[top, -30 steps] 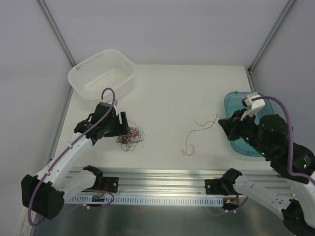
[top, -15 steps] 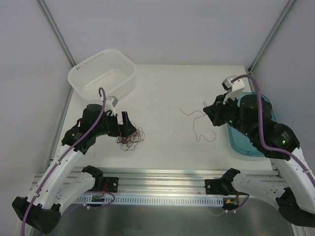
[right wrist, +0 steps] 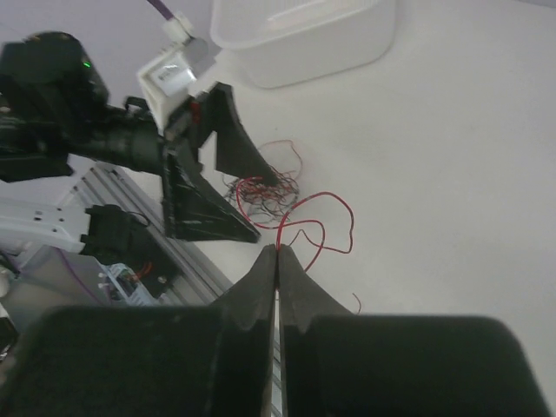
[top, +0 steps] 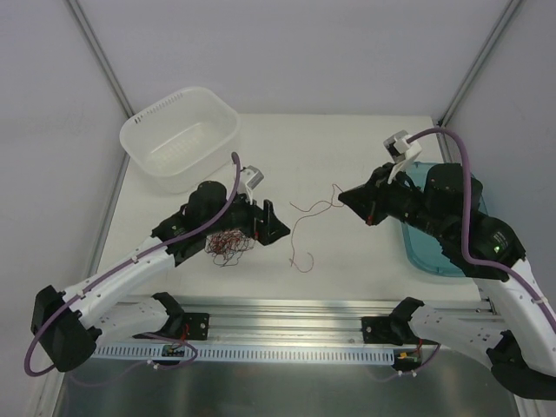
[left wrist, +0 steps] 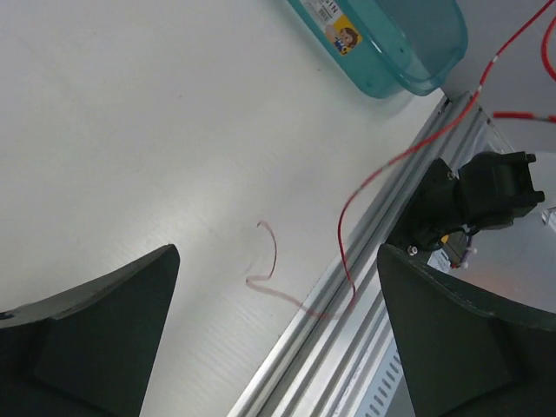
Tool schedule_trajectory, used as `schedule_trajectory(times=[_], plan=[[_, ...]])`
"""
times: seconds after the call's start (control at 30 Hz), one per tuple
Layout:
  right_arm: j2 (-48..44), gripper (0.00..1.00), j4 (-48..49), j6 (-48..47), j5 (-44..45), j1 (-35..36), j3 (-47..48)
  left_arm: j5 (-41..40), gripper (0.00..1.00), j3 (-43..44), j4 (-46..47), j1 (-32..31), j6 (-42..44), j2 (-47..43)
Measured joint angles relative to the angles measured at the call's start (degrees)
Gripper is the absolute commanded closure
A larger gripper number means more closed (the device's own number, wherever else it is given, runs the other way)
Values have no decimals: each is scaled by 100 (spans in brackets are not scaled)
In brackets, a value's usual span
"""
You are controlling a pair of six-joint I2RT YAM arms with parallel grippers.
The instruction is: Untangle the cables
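Both arms have swung toward the middle of the table (top: pixel 347 130): my right pincer (top: pixel 341 196) has come away from over the blue tray (top: pixel 419 250), dragging one red wire (top: pixel 300 228) with it, and my left pincer (top: pixel 276 224) has slid past the heap of wires (top: pixel 229 247) and spread its fingers wide. My right pincer is clenched on the top end of that red wire, fingertips pressed together, and holds it raised so the rest hangs in loose curls and the far end dangles above the table. I judge this lift is meant to stretch the strand and show whether it is really free; from above it looks clear of the heap, though from my right wrist I cannot tell for certain. My left pincer grips nothing and hovers well above the table just beside the heap, between it and the hanging wire, probably ready to catch the loose strand. The remaining red and black wires lie knotted in front of the white basket (top: pixel 180 130), so most of the sorting is not yet done
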Motion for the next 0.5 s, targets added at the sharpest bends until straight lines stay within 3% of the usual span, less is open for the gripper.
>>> schedule_trajectory(times=[0.07, 0.17, 0.3, 0.33, 0.4, 0.5], plan=[[-35, 99, 199, 90, -201, 0, -85, -42, 2, -101, 520, -199, -11, 227], [-103, 99, 481, 243, -509, 0, -278, -146, 12, -225, 1189, -474, -22, 573], [-140, 99, 739, 407, -743, 0, -455, -199, 52, -275, 1836, -669, -105, 1069], [-151, 99, 765, 426, -769, 0, -481, -229, 79, -275, 1921, -693, -136, 1158], [-188, 99, 787, 442, -774, 0, -525, -269, 100, -278, 2028, -726, -179, 1274], [-319, 99, 782, 437, -706, 0, -612, -337, 100, -282, 2074, -728, -179, 1266]])
